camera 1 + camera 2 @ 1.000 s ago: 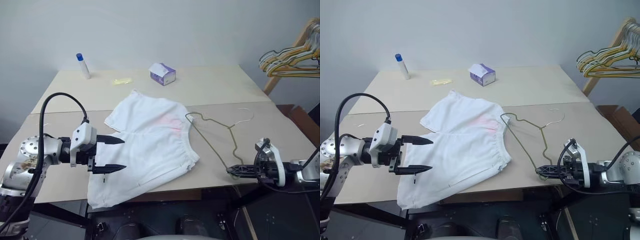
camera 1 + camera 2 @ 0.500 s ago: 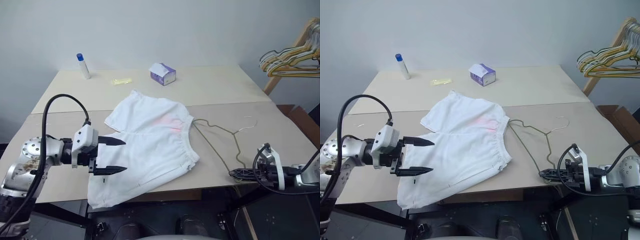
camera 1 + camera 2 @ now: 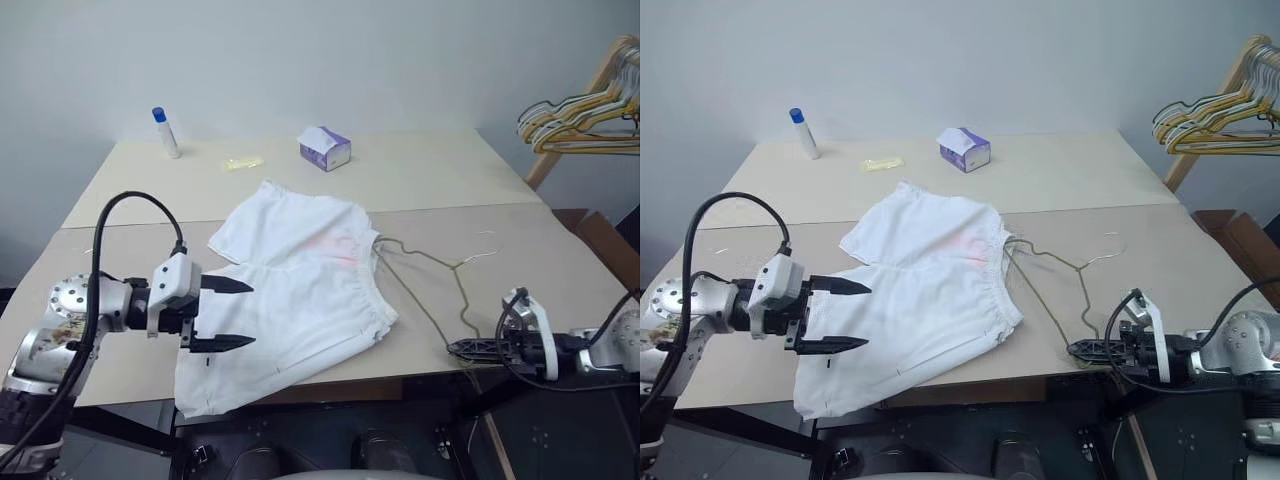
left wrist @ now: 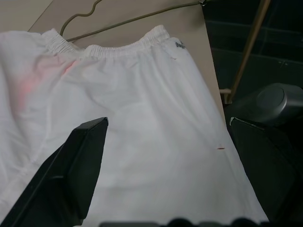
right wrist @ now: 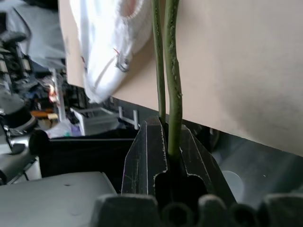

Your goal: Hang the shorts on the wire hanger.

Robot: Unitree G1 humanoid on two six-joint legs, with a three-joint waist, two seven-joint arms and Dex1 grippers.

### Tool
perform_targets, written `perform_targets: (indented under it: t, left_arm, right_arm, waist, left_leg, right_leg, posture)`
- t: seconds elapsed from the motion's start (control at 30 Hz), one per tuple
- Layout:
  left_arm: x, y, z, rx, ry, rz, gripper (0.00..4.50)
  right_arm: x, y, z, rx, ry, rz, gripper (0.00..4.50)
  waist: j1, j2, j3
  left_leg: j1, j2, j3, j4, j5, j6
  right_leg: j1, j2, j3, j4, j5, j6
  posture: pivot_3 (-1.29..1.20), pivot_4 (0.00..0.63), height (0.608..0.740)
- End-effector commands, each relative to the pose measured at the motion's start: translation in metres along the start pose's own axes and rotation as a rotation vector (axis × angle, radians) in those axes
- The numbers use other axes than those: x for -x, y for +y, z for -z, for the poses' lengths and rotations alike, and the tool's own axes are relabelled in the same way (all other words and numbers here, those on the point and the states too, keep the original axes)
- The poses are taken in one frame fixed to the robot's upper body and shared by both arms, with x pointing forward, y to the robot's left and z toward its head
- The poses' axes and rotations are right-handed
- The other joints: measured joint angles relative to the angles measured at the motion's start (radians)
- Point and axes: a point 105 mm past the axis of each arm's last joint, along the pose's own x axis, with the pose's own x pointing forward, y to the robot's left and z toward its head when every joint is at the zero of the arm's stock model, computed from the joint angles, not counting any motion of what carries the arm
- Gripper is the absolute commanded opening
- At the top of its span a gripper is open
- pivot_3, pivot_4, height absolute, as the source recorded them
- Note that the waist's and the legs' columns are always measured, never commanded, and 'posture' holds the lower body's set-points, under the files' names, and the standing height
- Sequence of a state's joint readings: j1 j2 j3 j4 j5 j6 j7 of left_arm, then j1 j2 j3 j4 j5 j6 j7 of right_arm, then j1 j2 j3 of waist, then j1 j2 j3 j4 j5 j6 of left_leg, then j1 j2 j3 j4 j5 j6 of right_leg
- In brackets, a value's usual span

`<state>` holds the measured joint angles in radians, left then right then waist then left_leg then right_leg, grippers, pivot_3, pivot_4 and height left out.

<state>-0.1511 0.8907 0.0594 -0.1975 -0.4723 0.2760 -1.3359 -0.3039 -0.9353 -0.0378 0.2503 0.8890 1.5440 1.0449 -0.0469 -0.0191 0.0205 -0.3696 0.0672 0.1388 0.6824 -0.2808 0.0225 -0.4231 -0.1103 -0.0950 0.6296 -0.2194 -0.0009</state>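
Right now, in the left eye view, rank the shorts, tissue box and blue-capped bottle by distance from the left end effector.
1. Shorts: directly beneath the left end effector.
2. Blue-capped bottle: far left corner of the table.
3. Tissue box: far edge, centre-right.

Up top, the two head eyes look forward and down from a little way back, taking in the whole table [image 3: 420,170], both arms and the wall behind, with a hanger rack [image 3: 585,110] at the upper right edge. They share nearly everything, the right eye's picture sitting slightly shifted sideways. The left wrist camera rides close, staring along its own wide-apart fingers [image 4: 71,175] at the shorts [image 4: 142,123] and the table edge. The right wrist camera is closer still, peering along its fingers [image 5: 147,156] up the wire hanger [image 5: 173,71], catching a corner of those same shorts at upper left.
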Motion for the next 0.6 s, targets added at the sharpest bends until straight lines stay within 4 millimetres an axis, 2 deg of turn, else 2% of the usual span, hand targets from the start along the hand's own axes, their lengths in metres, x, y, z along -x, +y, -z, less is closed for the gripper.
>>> perform_targets:
  t: [0.03,0.23,0.47,0.6]
  left_arm:
    - [0.000,0.003,-0.006,-0.041,-0.011,-0.016,4.48]
    - [-0.002,0.002,-0.004,-0.041,-0.013,-0.040,4.48]
    - [-0.004,-0.002,0.001,-0.030,-0.013,-0.053,4.48]
    - [-0.007,-0.002,0.000,-0.031,-0.021,-0.056,4.48]
  right_arm:
    - [0.001,0.004,-0.015,0.066,-0.013,0.009,0.00]
    - [0.003,0.000,-0.039,0.124,-0.013,0.062,0.00]
    - [0.000,-0.004,-0.030,0.138,0.131,0.061,0.00]
    - [0.002,-0.005,-0.043,0.175,0.144,0.073,0.00]
  waist:
    - [0.000,0.000,0.000]
    - [0.004,0.000,0.000]
    - [0.010,0.000,0.000]
    - [0.010,0.001,0.000]
  left_leg:
    - [0.000,0.000,0.000,0.000,0.000,0.000]
    - [0.000,0.000,0.000,0.000,0.000,0.000]
    - [-0.001,0.000,0.000,0.000,0.000,0.000]
    - [0.000,0.000,0.000,0.002,0.000,0.000]
  right_leg:
    - [0.000,0.000,0.000,0.000,0.000,0.000]
    - [0.000,0.000,0.000,0.000,0.001,-0.001]
    - [0.000,0.000,-0.001,0.000,0.001,-0.001]
    - [0.000,0.000,0.000,0.001,0.001,-0.001]
  posture:
    - [-0.03,0.000,0.740]
    - [0.00,0.000,0.740]
    - [0.01,0.000,0.740]
    - [0.02,0.000,0.740]
